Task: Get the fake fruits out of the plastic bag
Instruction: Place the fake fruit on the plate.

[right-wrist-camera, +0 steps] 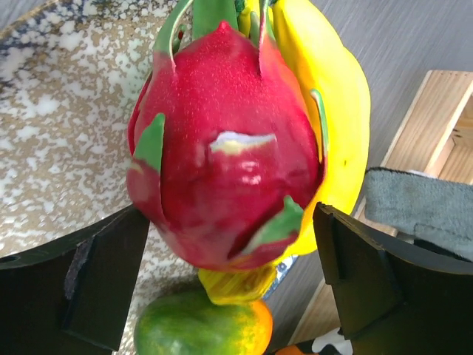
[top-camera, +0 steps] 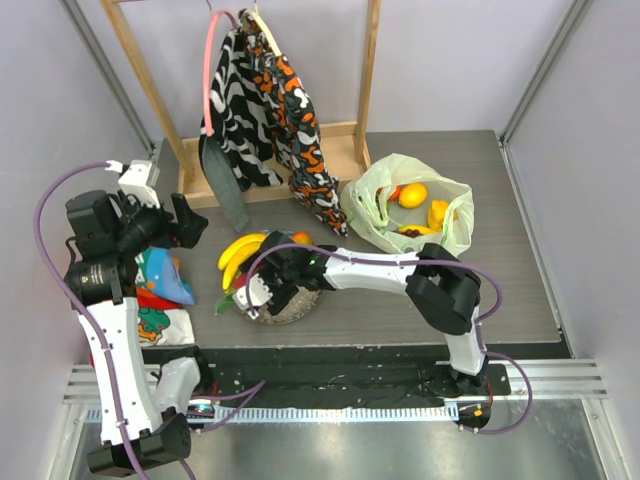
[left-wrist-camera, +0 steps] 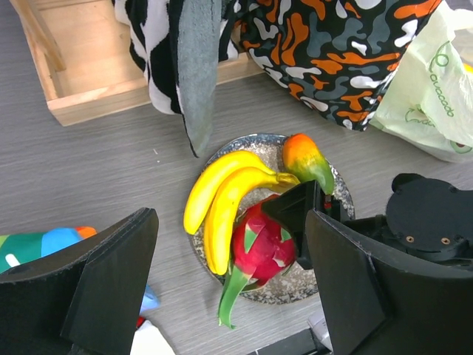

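Right gripper [right-wrist-camera: 230, 214]: I read it released, fingers straddling dragon fruit [right-wrist-camera: 222, 148] on plate [right-wrist-camera: 66, 111], bananas [left-wrist-camera: 222, 192] and mango [left-wrist-camera: 304, 159] alongside. Left gripper [left-wrist-camera: 230, 218]: released, empty. Bag [top-camera: 372, 195]: counter [top-camera: 420, 315], well apart, yellow fruits [top-camera: 425, 205] inside.

Banana bunch [left-wrist-camera: 222, 196], mango [left-wrist-camera: 307, 159], dragon fruit [left-wrist-camera: 262, 248] lie touching on speckled plate [left-wrist-camera: 290, 285] — pale-green bag [top-camera: 372, 190] open, yellow-orange fruits [top-camera: 413, 195] inside.

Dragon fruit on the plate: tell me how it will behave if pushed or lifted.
The dragon fruit has a glossy skin, so it may slip under a light grip. Its oval body will probably roll if pushed, though it lies against the banana bunch, which should check it. Its green leaf tips look thin and may flex.
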